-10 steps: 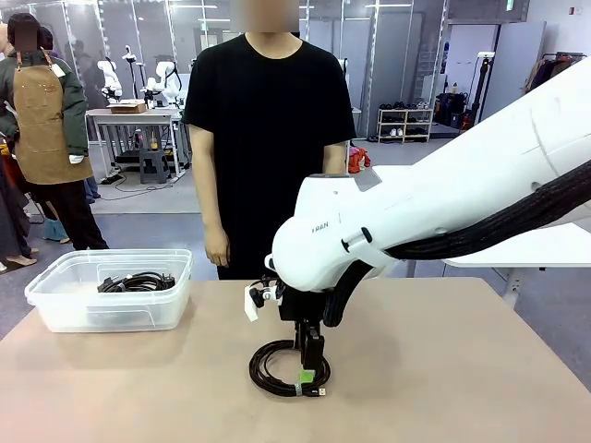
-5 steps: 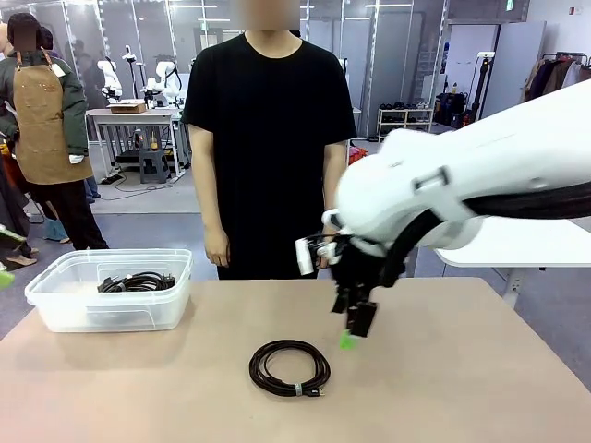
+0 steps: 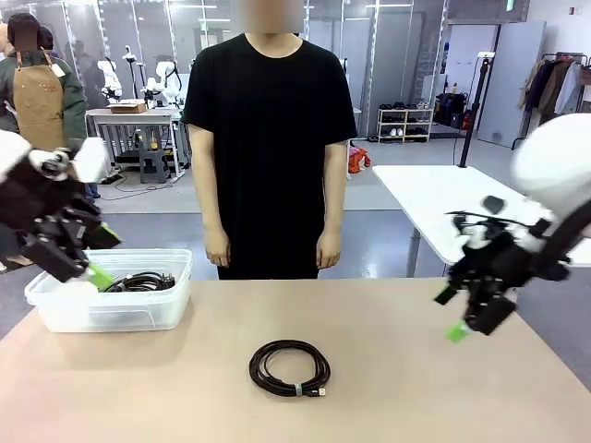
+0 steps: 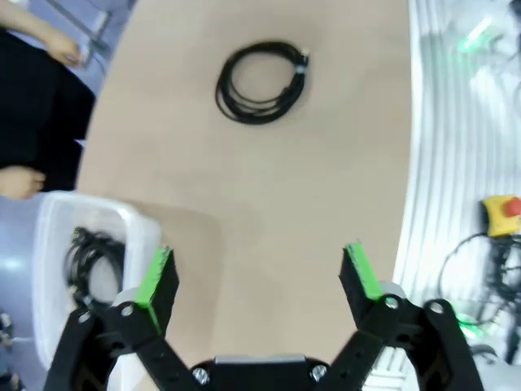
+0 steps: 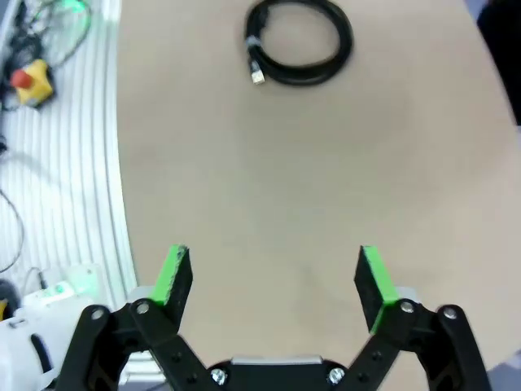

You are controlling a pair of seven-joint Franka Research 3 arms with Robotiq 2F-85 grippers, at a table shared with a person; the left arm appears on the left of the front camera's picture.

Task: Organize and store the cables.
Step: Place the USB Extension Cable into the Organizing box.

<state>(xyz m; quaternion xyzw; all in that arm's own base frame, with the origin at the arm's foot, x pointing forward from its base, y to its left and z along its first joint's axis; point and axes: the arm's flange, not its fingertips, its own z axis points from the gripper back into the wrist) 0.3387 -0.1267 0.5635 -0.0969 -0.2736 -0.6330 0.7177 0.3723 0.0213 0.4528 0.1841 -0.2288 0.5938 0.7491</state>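
One coiled cable (image 3: 289,367) lies loose on the table (image 3: 443,388), right of the bin (image 3: 55,309) holding another cable (image 3: 138,281), while the left gripper (image 3: 83,258) and right gripper (image 3: 466,318) hover spread and empty, likely readying a pickup.

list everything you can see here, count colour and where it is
coiled cable: one, black, lying flat on the table midway between the two arms, plug end toward the robot's side
cables in the bin: black, a bundle inside the container; the count cannot be told
container: one, clear plastic, at the table's left far part
table: one, tan top
white table: one, behind, to the right
person: one, black T-shirt, standing at the far side, hands hanging at the sides
left end effector: black with green pads, open, raised over the container's near left end
right end effector: black with green pads, open, raised above the table's right side
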